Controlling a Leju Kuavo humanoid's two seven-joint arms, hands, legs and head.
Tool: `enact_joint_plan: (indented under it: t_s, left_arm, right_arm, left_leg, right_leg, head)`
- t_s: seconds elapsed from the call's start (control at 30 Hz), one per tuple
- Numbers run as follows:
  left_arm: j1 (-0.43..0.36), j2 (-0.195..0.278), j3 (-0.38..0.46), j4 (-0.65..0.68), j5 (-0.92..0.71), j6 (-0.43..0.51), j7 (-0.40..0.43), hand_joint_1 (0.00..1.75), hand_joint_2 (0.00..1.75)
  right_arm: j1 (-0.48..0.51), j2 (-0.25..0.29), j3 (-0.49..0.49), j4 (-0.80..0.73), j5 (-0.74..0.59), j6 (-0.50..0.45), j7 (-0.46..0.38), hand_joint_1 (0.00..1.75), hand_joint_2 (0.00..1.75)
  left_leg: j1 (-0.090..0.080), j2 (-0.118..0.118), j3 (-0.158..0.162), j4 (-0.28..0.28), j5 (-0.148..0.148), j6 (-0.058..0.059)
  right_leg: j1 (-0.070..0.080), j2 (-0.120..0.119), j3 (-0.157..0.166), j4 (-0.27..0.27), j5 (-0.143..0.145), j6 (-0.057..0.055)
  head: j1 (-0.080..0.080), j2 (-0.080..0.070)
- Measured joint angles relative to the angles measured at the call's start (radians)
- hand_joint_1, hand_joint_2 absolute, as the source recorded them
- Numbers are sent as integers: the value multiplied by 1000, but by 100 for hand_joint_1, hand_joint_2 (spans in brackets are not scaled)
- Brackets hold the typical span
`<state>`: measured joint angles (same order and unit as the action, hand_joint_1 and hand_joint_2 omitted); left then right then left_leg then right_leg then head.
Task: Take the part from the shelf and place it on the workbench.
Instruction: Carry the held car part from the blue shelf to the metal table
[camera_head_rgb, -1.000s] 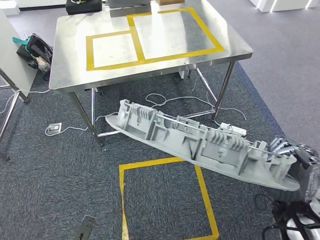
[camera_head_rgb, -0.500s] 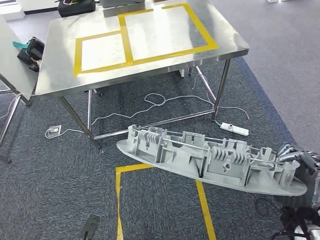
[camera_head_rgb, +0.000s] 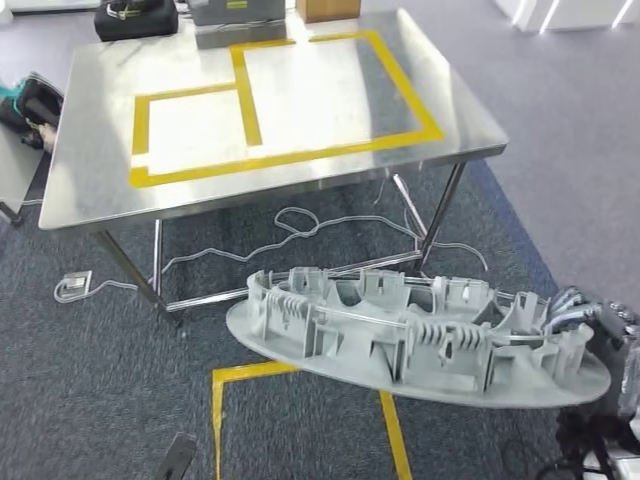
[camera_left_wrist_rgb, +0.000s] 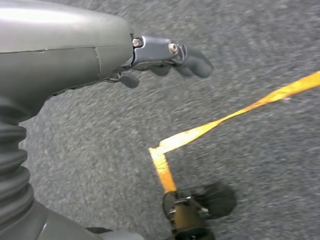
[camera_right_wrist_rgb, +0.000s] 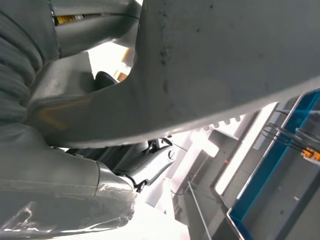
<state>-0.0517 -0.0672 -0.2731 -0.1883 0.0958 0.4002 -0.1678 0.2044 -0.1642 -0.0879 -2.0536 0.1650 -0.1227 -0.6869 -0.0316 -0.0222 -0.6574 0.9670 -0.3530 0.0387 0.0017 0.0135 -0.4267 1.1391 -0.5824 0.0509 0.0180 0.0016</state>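
The long grey part (camera_head_rgb: 411, 340) is off the shelf and in my right hand (camera_head_rgb: 585, 330), which grips its near end, so it hangs level over the carpet, short of the workbench (camera_head_rgb: 90, 185). My left hand (camera_left_wrist_rgb: 166, 55) hangs loose, holding nothing. Closing in and setting it down remain, I judge.

Workshop or robot test lab: steel bench (camera_head_rgb: 90, 180) with yellow tape zones, grey carpet floor (camera_head_rgb: 83, 390) with taped square (camera_head_rgb: 219, 400), loose cables (camera_head_rgb: 302, 220), power strip (camera_head_rgb: 73, 285) beyond robot hand (camera_head_rgb: 596, 330).
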Motion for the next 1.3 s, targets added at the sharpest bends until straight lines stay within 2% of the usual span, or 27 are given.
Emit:
enact_joint_plan:
  t_s: [0.03, 0.07, 0.13, 0.17, 0.2, 0.3, 0.33, 0.4, 0.43, 0.47, 0.5, 0.53, 0.6, 0.63, 0.67, 0.7, 0.8, 0.83, 0.93, 0.97, 1.0, 1.07, 1.1, 1.13, 1.17, 1.23, 1.3]
  left_arm:
    - [1, 0, 0, 0, 0, 0, 0, 0, 175]
    - [3, 0, 0, 1, 0, 0, 0, 0, 175]
    - [8, 1, 0, 2, 0, 0, 0, 0, 175]
    - [11, 2, 0, 2, 0, 0, 0, 0, 175]
    - [12, 2, 0, 2, 0, 0, 0, 0, 175]
    - [18, 4, 0, 8, -1, -1, 4, 0, 175]
    - [18, 5, 0, 10, -1, -2, 6, 0, 175]
    - [11, 7, 0, 10, -2, -2, 9, 0, 175]
    - [6, 7, 0, 10, -3, -2, 9, 0, 175]
    - [2, 7, 0, 10, -4, -2, 9, 0, 175]
    - [-1, 6, 0, 10, -5, -2, 8, 0, 175]
    - [-2, 4, 0, 10, -5, -2, 8, 0, 175]
    - [-1, 4, 0, 10, -5, -2, 4, 0, 175]
    - [1, 4, 0, 10, -4, -2, 2, 0, 175]
    - [1, 4, 0, 10, -4, -2, 0, 0, 175]
    - [2, 5, 0, 10, -4, -2, -2, 0, 175]
    - [6, 6, 0, 12, -2, -2, -5, 0, 175]
    - [7, 6, -1, 13, -1, -2, -6, 0, 175]
    - [1, 5, -1, 14, -1, -3, -7, 0, 175]
    - [-2, 6, -1, 14, -1, -3, -7, 0, 175]
    - [-4, 6, 0, 14, -1, -3, -7, 0, 175]
    - [-8, 6, -1, 14, -2, -6, -7, 0, 175]
    - [-9, 5, -1, 14, -3, -8, -7, 0, 175]
    - [-10, 4, -1, 14, -5, -9, -7, 0, 175]
    - [-10, 4, -1, 14, -7, -10, -7, 0, 175]
    - [-9, 4, -1, 14, -10, -13, -7, 0, 175]
    - [-9, 4, -1, 14, -11, -18, -7, 0, 175]
  right_arm:
    - [2, 0, 0, 0, 6, -3, 1, 175, 175]
    - [5, 0, 0, 0, 14, -6, 3, 175, 175]
    - [11, 0, 0, 1, 37, -19, 6, 175, 175]
    - [13, 0, 0, 1, 48, -26, 8, 175, 175]
    - [16, 0, 0, 2, 58, -34, 9, 175, 175]
    - [32, 0, 0, 7, 75, -50, 12, 175, 175]
    - [35, 0, 1, 9, 80, -53, 14, 175, 175]
    - [37, 0, 1, 9, 90, -60, 16, 175, 175]
    - [38, 0, 0, 8, 95, -64, 17, 175, 175]
    - [39, 0, 0, 8, 101, -68, 18, 175, 175]
    - [41, 0, 1, 8, 105, -73, 19, 175, 175]
    - [43, 0, 1, 8, 110, -78, 20, 175, 175]
    - [48, 1, 2, 8, 118, -89, 20, 175, 175]
    - [51, 1, 2, 7, 122, -93, 20, 175, 175]
    - [55, 1, 2, 7, 124, -97, 20, 175, 175]
    - [58, 1, 2, 7, 126, -99, 20, 175, 175]
    - [62, 1, 2, 8, 127, -102, 21, 175, 175]
    - [62, 1, 3, 8, 128, -103, 21, 175, 175]
    - [61, 1, 4, 6, 129, -105, 20, 175, 175]
    - [62, 1, 5, 5, 130, -106, 20, 175, 175]
    - [62, 1, 5, 4, 133, -109, 20, 175, 175]
    - [64, 1, 5, 4, 146, -121, 23, 175, 175]
    - [66, 1, 5, 4, 158, -130, 25, 175, 175]
    - [68, 1, 5, 4, 174, -140, 30, 175, 175]
    - [70, 0, 6, 4, 193, -152, 36, 175, 175]
    - [74, -6, 7, 4, 239, -178, 50, 175, 175]
    - [78, -16, 7, 4, 294, -209, 68, 175, 175]
  left_leg:
    - [-2, 0, 18, 0, -16, 7]
    - [-4, 0, 38, 0, -34, 13]
    - [-9, -3, 84, 0, -72, 22]
    - [-12, -5, 110, 0, -93, 24]
    - [-16, -8, 137, 0, -114, 26]
    - [-27, -13, 205, 2, -184, 28]
    - [-29, -14, 222, 3, -201, 26]
    - [-31, -13, 234, 31, -205, 23]
    - [-31, -10, 219, 76, -186, 17]
    - [-29, -6, 185, 136, -170, 7]
    - [-24, -1, 141, 202, -165, -5]
    - [-16, 3, 93, 259, -181, -17]
    - [0, 8, 7, 311, -272, -33]
    - [6, 9, -22, 305, -313, -38]
    - [11, 9, -41, 280, -331, -43]
    - [14, 10, -50, 238, -309, -47]
    - [18, 19, -54, 75, -85, -45]
    - [18, 21, -53, 49, -35, -43]
    - [23, 20, -32, 36, -3, -38]
    - [25, 19, -23, 32, 3, -33]
    - [27, 19, -15, 28, 8, -27]
    - [23, 19, -10, 28, 2, -16]
    - [20, 19, -8, 28, -2, -12]
    - [16, 17, -5, 28, -7, -9]
    - [12, 15, 1, 29, -11, -6]
    - [6, 8, 13, 29, -18, -3]
    - [0, 3, 20, 30, -20, -6]
  right_leg:
    - [3, -4, -52, 65, -28, 1]
    - [6, -5, -103, 111, -76, 0]
    - [9, -4, -180, 129, -176, -8]
    - [10, -4, -207, 107, -192, -14]
    - [10, -4, -229, 69, -160, -18]
    - [11, -5, -263, -67, 112, -25]
    - [12, -5, -257, -89, 163, -26]
    - [8, -4, -225, -95, 160, -30]
    - [4, -6, -207, -99, 153, -33]
    - [0, -8, -186, -103, 145, -37]
    - [-3, -10, -166, -110, 136, -38]
    - [-6, -10, -145, -118, 126, -39]
    - [-14, -7, -101, -138, 103, -36]
    - [-19, -6, -76, -147, 89, -33]
    - [-25, -5, -50, -156, 73, -27]
    - [-30, -5, -23, -163, 58, -21]
    - [-35, -1, 33, -172, 5, -3]
    - [-34, 0, 46, -176, -15, 0]
    - [-32, -1, 94, -199, -53, 10]
    - [-32, -3, 96, -185, -67, 13]
    - [-31, -4, 82, -149, -90, 15]
    - [-27, -7, 0, -13, -153, 15]
    - [-23, -7, -44, 47, -170, 12]
    - [-19, -7, -78, 82, -166, 8]
    - [-14, -6, -93, 74, -136, 2]
    - [-4, -6, -78, -32, -36, -13]
    - [3, -5, -59, -122, 31, -20]
  head:
    - [1, 0]
    - [2, 0]
    - [6, 0]
    - [6, 0]
    - [7, 0]
    - [4, 0]
    - [2, 0]
    - [-1, 0]
    - [-3, 0]
    - [-4, 0]
    - [-6, 0]
    - [-9, 0]
    - [-10, 0]
    - [-10, 0]
    - [-10, 0]
    - [-10, 0]
    - [-14, 0]
    - [-16, 0]
    - [-18, 0]
    - [-16, 0]
    - [-14, 0]
    - [-8, 0]
    - [-7, 0]
    - [-6, 0]
    - [-6, 0]
    - [-5, 0]
    - [-7, 0]
